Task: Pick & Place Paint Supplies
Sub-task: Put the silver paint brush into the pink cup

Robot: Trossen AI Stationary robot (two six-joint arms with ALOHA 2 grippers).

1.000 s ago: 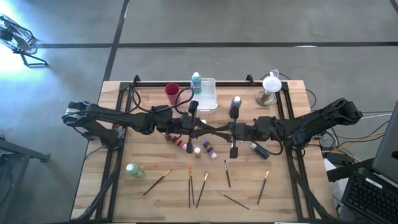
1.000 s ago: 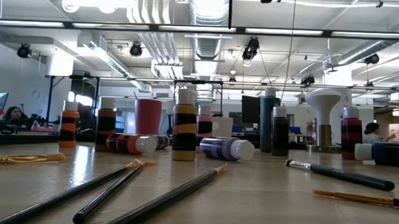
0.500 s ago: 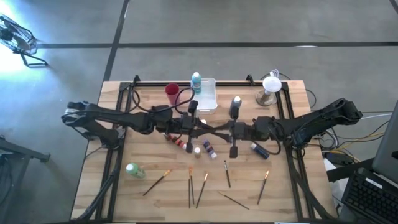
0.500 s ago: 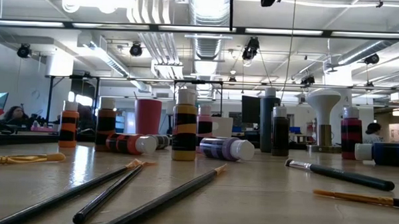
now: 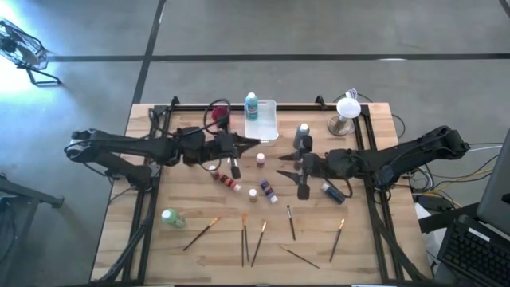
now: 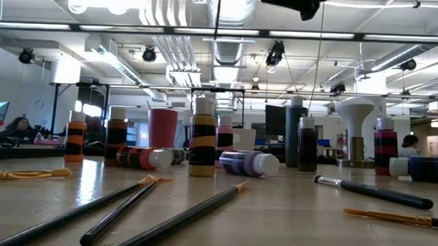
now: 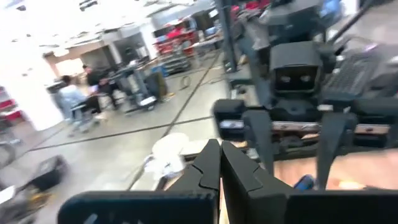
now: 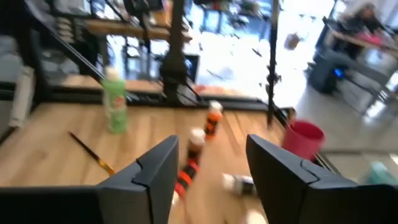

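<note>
Presently the left gripper (image 5: 256,144) hangs above the table's middle, toward the far edge, its fingers (image 7: 214,168) pressed together with nothing between them. The right gripper (image 5: 284,167) hangs just right of the middle, pointing toward the left one, its fingers (image 8: 155,165) spread apart and empty. The two tips stand near each other but apart.

Paint bottles are scattered over the wooden table (image 5: 374,247). A teal bottle (image 5: 251,104) stands upright at the far edge, touching the white tray (image 5: 267,126). The magenta cup (image 5: 218,117) stands just left of that tray, partly covered by the left arm. A small brown-red bottle (image 5: 260,159) stands at the middle between the two grippers. A red bottle (image 5: 228,182) lies on its side left of centre, with a purple bottle (image 5: 269,190) lying just beside it toward the right. A blue bottle (image 5: 333,191) lies under the right arm. A dark bottle (image 5: 303,133) with a white cap stands right of the tray. A green bottle (image 5: 170,217) lies apart, toward the near left corner.

Several paintbrushes lie flat in a loose row along the near edge: one orange-tipped brush (image 5: 201,233) at the left, others at the middle, and one (image 5: 337,239) at the right. A white lamp (image 5: 347,113) stands at the far right corner.

In the low view, the brushes (image 6: 179,216) lie in front of the bottles.
</note>
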